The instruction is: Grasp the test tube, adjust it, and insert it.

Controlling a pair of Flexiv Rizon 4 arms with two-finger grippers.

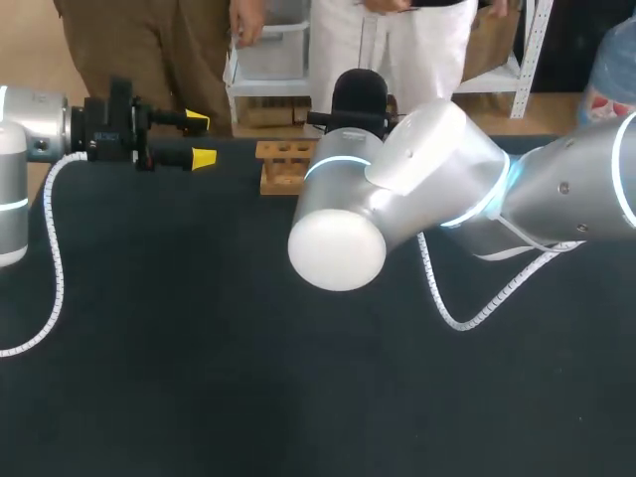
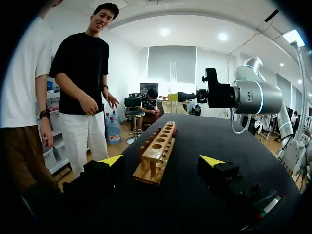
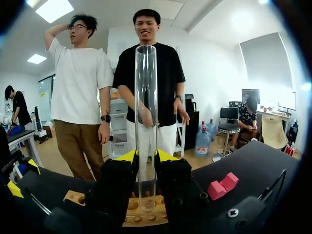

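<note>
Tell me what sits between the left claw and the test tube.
The wooden rack lies between the left claw and the test tube, ahead of the open claw; the left wrist view shows it.

Right wrist view: wooden rack point(image 3: 73, 197) largely masked by the right hand point(image 3: 146, 157); only one end and a strip beneath the hand are exposed. Lower end of the test tube point(image 3: 146, 97) is seen over the rack, but contact or clearance could not be judged.

Head view: right hand and test tube are partly screened by the right arm point(image 1: 417, 189); the rack's right end is also covered.

Left wrist view: red item point(image 2: 174, 128) beyond the rack too small to be identified.
</note>
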